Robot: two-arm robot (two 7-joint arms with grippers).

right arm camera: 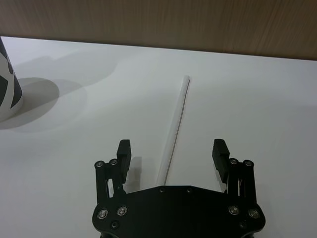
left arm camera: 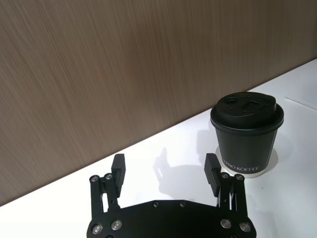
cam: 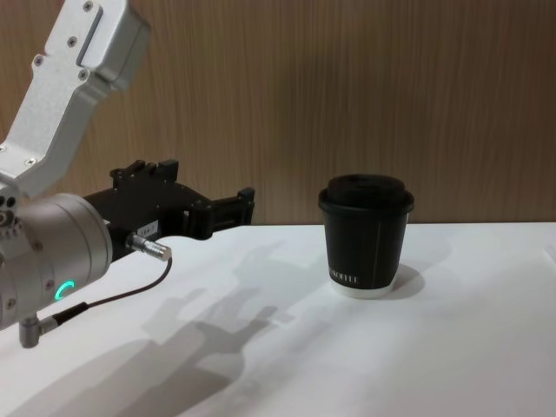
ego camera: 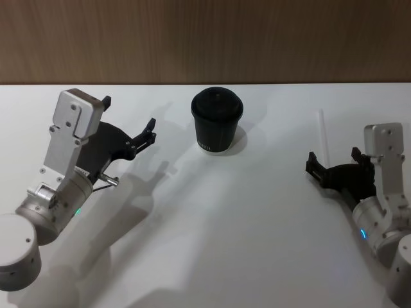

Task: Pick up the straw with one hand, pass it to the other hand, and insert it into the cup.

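Hovering over straw [right arm camera: 176,124], right gripper [right arm camera: 172,147], jaws apart

The left gripper [ego camera: 128,117] hangs at the left of the scene, low, and is aimed toward the far right. Its two black fingers [left arm camera: 118,168] are spread wide apart and grasp nothing. Behind it, nearer the body, is its silver cylindrical wrist [cam: 52,261] with a glowing green light, and a dark cable [cam: 104,300] loops from a plug on its side. A silver bracket [ego camera: 74,128] rises over the wrist. The right gripper [ego camera: 333,158] is at the right, pointing far and left. Its fingers [right arm camera: 220,148] are likewise wide apart and hold nothing. Its silver wrist [ego camera: 379,224] shows a blue light and lies at the near right.
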